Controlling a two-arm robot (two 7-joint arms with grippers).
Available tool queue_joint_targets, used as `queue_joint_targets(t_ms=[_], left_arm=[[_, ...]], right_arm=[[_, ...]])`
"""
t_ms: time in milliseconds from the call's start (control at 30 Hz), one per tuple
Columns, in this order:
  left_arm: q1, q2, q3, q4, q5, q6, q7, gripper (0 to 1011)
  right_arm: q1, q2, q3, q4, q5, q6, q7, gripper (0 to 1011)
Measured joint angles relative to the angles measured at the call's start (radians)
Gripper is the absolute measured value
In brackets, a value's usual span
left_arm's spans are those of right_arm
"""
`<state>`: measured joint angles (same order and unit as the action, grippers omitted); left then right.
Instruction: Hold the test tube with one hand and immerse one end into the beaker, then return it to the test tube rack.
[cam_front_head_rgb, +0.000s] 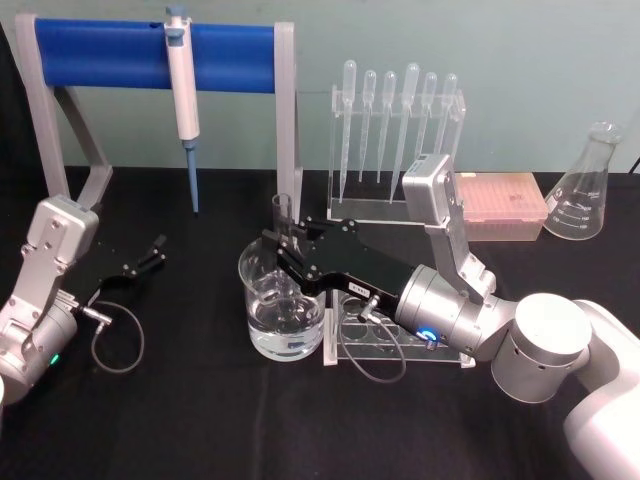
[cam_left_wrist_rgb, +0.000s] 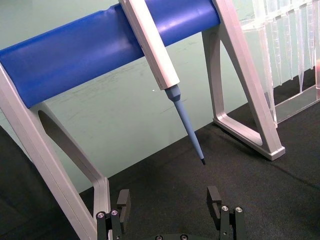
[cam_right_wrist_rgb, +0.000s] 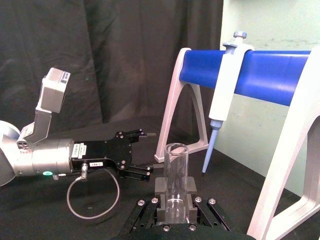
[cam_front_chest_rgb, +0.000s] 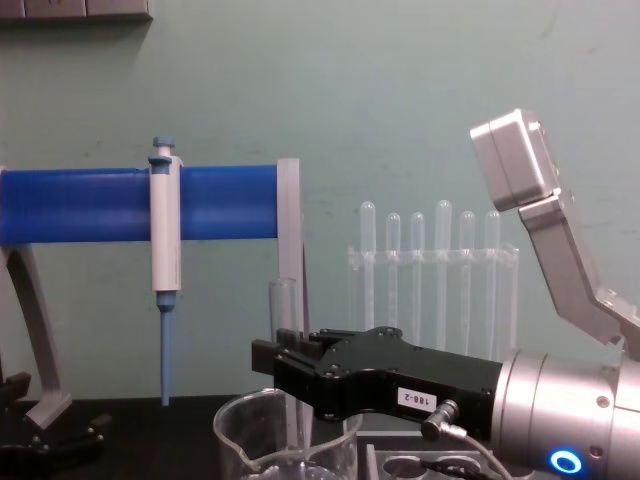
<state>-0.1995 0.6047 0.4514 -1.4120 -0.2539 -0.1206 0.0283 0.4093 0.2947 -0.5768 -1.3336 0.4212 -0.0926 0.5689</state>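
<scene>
**A:** Head view first. Where is the tube?

**B:** The long clear glass test tube (cam_front_head_rgb: 283, 212) stands upright in the black right gripper (cam_front_head_rgb: 285, 248), whose fingers are drawn in narrow around it. It is directly over the wide clear glass beaker (cam_front_head_rgb: 283, 325), which has water in the bottom. The lower end is inside the beaker, but I cannot tell whether it reaches the water. The clear acrylic test tube rack (cam_front_head_rgb: 340, 340) sits just beside the beaker, under the arm.

**A:** So how far along is it?

**B:** I'd judge the pick-up is done and the dip is in hand. The return to the rack is left.

**A:** Left wrist view?

**B:** The left gripper (cam_left_wrist_rgb: 169, 200) is parked at the table's left, spread wide and empty. It points toward the hanging white-and-blue pipettor (cam_left_wrist_rgb: 147, 40).

**A:** Right wrist view?

**B:** It adds the tube's open rim and the grey pads (cam_right_wrist_rgb: 161, 186) pressing on both sides, a grip the head view only hints at.

**A:** Chest view?

**B:** Side on, the tube drops behind the beaker's rim, confirming it is inside the wall and not beside it.
</scene>
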Motion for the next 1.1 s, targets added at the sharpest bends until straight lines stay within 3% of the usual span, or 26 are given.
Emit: queue_joint_targets(t_ms=[1100], left_arm=[[0.0, 0.0, 0.0, 0.0, 0.0, 0.0, 0.0, 1000]], right_arm=[[0.0, 0.0, 0.0, 0.0, 0.0, 0.0, 0.0, 225]])
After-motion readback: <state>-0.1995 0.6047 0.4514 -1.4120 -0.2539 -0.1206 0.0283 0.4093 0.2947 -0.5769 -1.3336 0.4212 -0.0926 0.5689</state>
